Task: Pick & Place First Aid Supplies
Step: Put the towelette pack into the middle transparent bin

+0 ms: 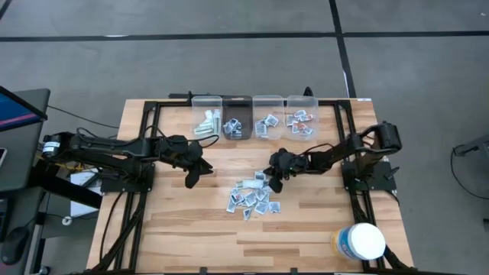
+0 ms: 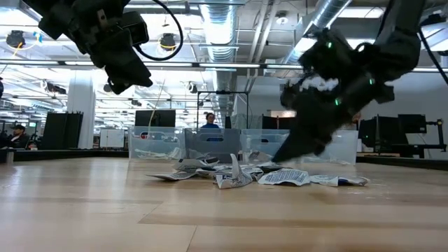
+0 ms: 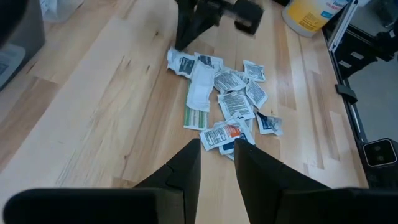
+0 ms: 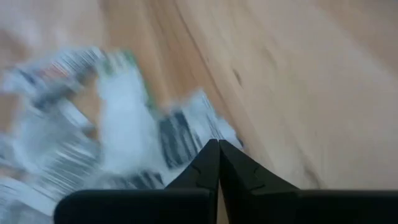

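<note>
The first aid supplies [image 1: 252, 197] lie as a loose pile of small flat white packets with blue, red and black print on the wooden table's middle; the pile [image 3: 224, 99] also shows in the left wrist view. My right gripper [image 1: 273, 183] is shut, slanting down with its tips at the pile's far right corner [image 4: 218, 146]. My left gripper [image 1: 192, 176] hovers open above the table, left of the pile, with nothing between its fingers [image 3: 216, 146]. My right gripper comes slanting down from the table's right side, its shut tips at the edge of a black-printed packet [image 4: 189, 134] at the pile's far right corner. That packet lies flat on the table. Whether the tips pinch its edge or only touch it, I cannot tell.
A row of three clear bins [image 1: 252, 114] and one dark bin stands at the table's far edge, each holding some sorted packets. A large white round tub [image 1: 361, 241] with a yellow label stands at the near right corner. Bare wood lies near the front and left.
</note>
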